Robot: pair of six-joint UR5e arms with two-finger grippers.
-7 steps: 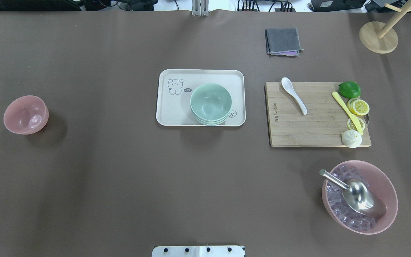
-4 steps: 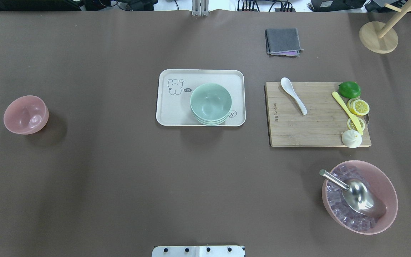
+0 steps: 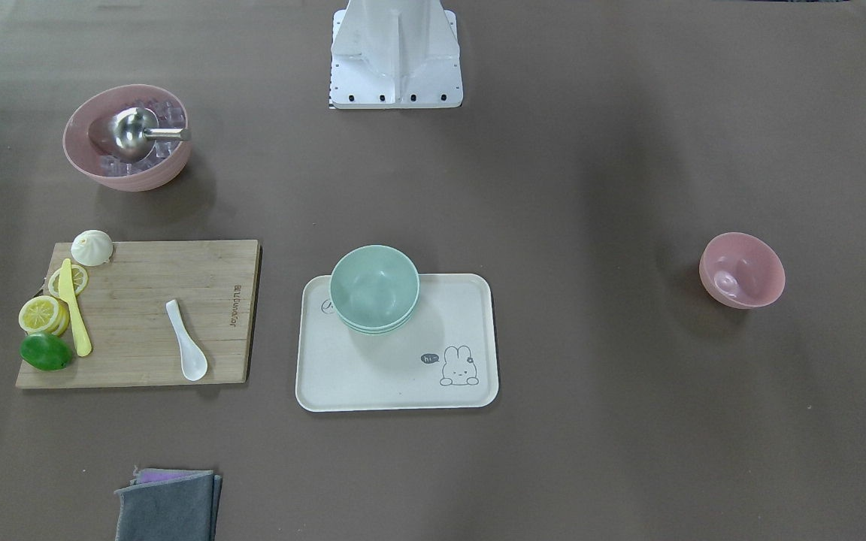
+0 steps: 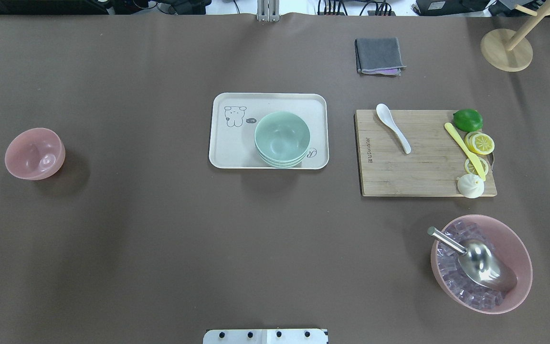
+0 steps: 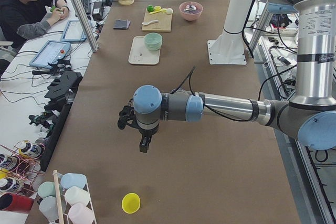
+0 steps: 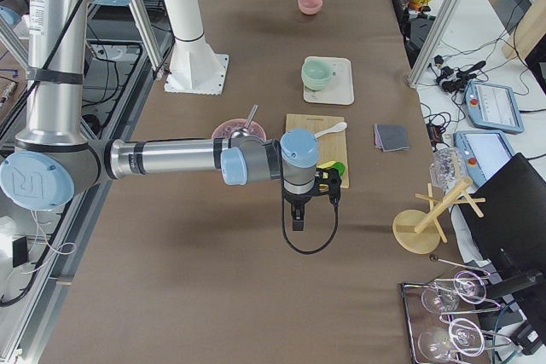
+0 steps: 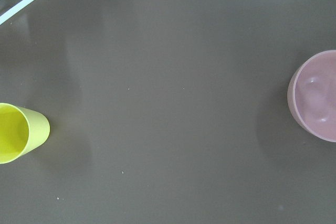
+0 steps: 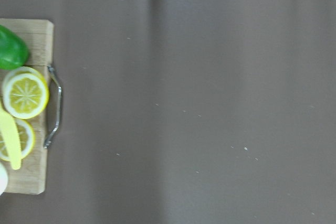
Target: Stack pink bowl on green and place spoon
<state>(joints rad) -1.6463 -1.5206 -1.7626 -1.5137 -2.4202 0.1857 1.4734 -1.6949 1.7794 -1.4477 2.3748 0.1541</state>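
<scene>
Nothing is changing since before: small pink bowl (image 4: 35, 153) is sitting near the worktop's (image 4: 160, 239) left edge, open worktop toward green bowls (image 4: 282, 138), white spoon (image 4: 393, 128) on cutting board (image 4: 399, 177). Left pincer (image 5: 143, 144) and right pincer (image 6: 296, 221): width cannot be told.

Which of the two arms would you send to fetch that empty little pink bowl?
The left. The small pink bowl sits alone far out on the robot's left, and it already shows in the left wrist view. The right claw hangs past the cutting board, on the opposite side.
</scene>
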